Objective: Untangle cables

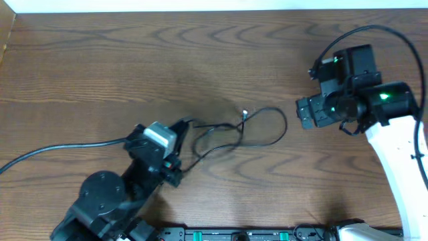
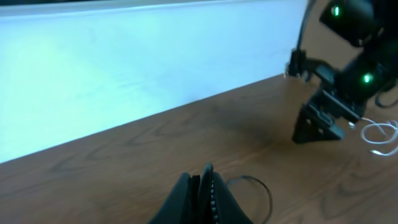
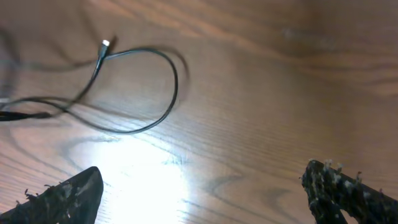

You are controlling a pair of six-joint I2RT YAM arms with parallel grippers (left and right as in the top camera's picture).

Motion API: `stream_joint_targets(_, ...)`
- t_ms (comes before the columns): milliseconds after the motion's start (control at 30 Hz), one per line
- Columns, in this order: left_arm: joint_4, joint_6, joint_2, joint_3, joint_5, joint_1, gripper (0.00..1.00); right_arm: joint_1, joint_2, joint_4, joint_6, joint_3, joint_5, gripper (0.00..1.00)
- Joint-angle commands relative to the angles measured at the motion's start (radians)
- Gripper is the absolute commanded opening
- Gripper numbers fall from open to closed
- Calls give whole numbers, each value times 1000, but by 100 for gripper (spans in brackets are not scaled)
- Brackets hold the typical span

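Limp, light black cable [image 3: 176, 81] is clenched in left gripper [image 2: 202, 175] jaws; right gripper [image 3: 205, 186] jaws are spread; its loop is best taken

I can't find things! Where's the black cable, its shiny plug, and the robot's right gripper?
black cable [image 3: 176, 81], right wrist view, on the loop's right bend.
plug [image 3: 106, 44], right wrist view, on its shiny tip.
right gripper [image 1: 302, 112], overhead view, midway between its open fingertips.

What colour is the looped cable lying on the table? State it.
Black cable, with a small pale plug tip; clearest in the right wrist view.
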Motion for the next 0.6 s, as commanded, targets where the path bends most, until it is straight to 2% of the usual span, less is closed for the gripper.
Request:
stream_joint_targets(0, -6, 7, 2, 8, -11, 13, 8, 0, 5, 37, -4, -53, -134, 99)
stream_joint_targets(133, 1, -2, 36, 8, 0, 13, 8, 12, 10, 103, -154, -106, -458, 99)
stream_joint_targets(200, 1, -2, 51, 8, 0, 13, 8, 33, 10, 149, -214, -136, -550, 99)
stream_joint_targets(433, 2, -2, 82, 8, 19, 13, 7, 144, 12, 313, -271, -246, -566, 98)
stream_joint_targets(467, 2, -2, 82, 8, 19, 13, 8, 162, 12, 344, -272, -265, -563, 96)
stream_joint_targets(533, 9, -6, 81, 8, 57, 13, 8, 216, 18, 470, -269, -332, -543, 80)
stream_joint_targets(567, 13, -11, 81, 8, 77, 13, 8, 228, 20, 507, -267, -350, -540, 75)
